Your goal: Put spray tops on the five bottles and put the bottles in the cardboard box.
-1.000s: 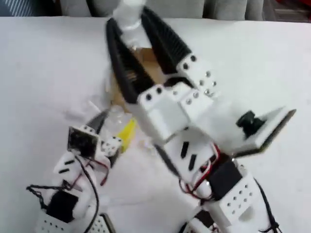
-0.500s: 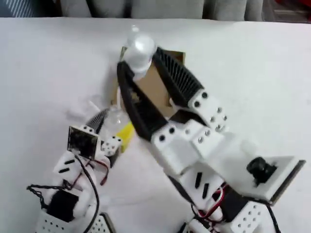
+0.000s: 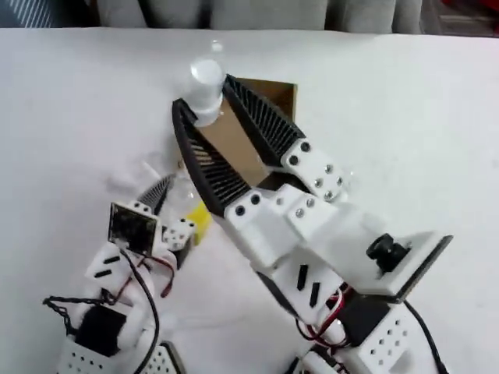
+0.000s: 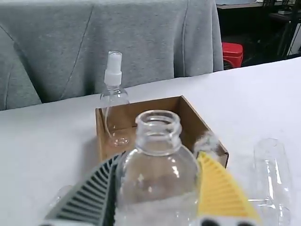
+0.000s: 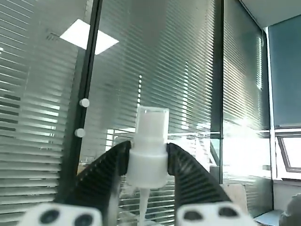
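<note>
Plastic, light and slick, I'd judge. The spray top [image 5: 148,155] is pinched at its collar in my right pincer [image 3: 204,95] over the cardboard box [image 3: 234,144]; my left pincer [image 4: 157,193] clamps the uncapped bottle [image 4: 157,160] by its belly, where a gentle squeeze should do.

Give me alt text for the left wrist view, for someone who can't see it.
The left gripper holds an uncapped clear bottle between its grey and yellow fingers. Behind it, a bottle with a white spray top stands in the cardboard box; another clear bottle lies on the table.
</note>
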Robot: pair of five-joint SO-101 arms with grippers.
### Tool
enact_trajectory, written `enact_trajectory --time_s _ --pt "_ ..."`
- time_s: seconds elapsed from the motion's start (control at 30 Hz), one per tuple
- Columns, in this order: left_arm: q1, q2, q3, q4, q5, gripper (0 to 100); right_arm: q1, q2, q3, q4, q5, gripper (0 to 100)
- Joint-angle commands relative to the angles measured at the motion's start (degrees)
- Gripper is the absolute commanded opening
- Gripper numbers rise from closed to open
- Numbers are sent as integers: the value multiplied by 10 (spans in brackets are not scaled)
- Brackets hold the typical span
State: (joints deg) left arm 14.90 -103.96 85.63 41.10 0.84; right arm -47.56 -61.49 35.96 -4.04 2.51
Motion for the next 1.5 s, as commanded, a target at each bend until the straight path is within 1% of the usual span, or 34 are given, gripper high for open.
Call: enact_trajectory --time_s 0.0,0.23,0.43,0.57,0.83,1.47 --pt "-5 -10 -17 -18 -1 20 -2 4 -5 -9 3 17" --pt "-4 -10 -27 -18 -1 20 -2 21 3 -10 3 17" --pt "-4 -10 -64 17 -1 20 -2 67 3 -15 3 17" --pt "-4 -10 -66 17 -1 20 -1 91 4 -38 3 17" --pt "-4 -10 -66 16 -1 20 35 125 3 -42 3 17" --pt "-9 -10 -66 15 -1 20 37 168 -4 -43 2 17"
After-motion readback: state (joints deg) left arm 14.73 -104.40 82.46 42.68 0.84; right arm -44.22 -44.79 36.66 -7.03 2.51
